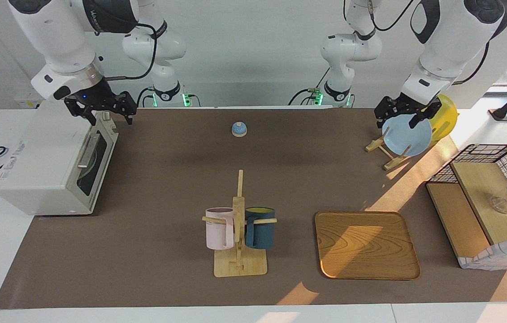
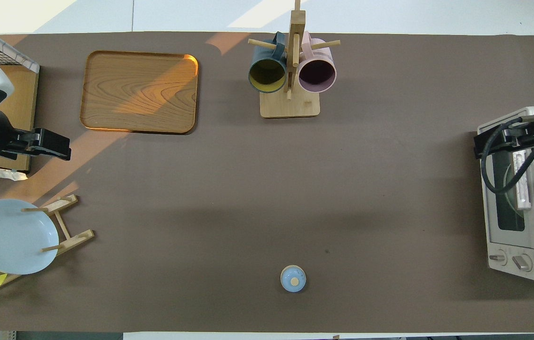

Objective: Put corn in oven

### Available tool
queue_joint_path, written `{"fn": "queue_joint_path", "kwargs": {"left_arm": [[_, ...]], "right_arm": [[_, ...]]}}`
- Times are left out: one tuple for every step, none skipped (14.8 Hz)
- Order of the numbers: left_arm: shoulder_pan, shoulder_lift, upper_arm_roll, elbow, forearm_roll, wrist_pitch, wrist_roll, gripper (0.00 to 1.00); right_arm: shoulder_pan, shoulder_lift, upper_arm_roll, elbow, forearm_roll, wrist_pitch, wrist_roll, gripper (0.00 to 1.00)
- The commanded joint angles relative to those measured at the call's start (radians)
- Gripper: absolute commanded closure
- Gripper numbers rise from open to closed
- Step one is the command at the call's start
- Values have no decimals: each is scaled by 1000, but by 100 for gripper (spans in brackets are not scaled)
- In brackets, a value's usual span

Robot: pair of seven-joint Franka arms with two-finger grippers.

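- Corn: no yellow cob shows anywhere on the bench (image 1: 154,251) in either view; not on the wooden tray (image 1: 366,244), not by the mug rack (image 1: 238,233), not in either gripper. Where it lies cannot be told; the oven's dark glass hides the inside.
- Oven (image 1: 51,163) sits at the right arm's end of the bench, door shut, bar handle against the front.
- Right gripper (image 1: 109,114) hangs over the oven's top edge just above the door, jaws apart and holding nothing.
- Left gripper (image 1: 407,117) is beside the plate rack (image 1: 390,154); jaws apart, empty. This arm waits.
- Judgement: with the door closed and no cob outside, the task is either finished, corn inside, or the corn is out of sight and all steps remain. The shut door and empty right gripper beside it favour finished, but that is unconfirmed.
- Also present: small blue bell (image 1: 239,129), wire basket (image 1: 491,197).
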Motion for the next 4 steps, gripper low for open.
{"fn": "queue_joint_path", "kwargs": {"left_arm": [[12,-21,-5,-17,-8,-9,-8,0],[12,-21,-5,-17,-7,-9,-8,0],[12,-21,-5,-17,-7,-9,-8,0],[12,-21,-5,-17,-8,-9,-8,0]], "right_arm": [[-15,11,-3,22,35,0,10,0],[-15,11,-8,22,34,0,10,0],[-15,11,-8,22,35,0,10,0],[-15,11,-9,22,34,0,10,0]]}}
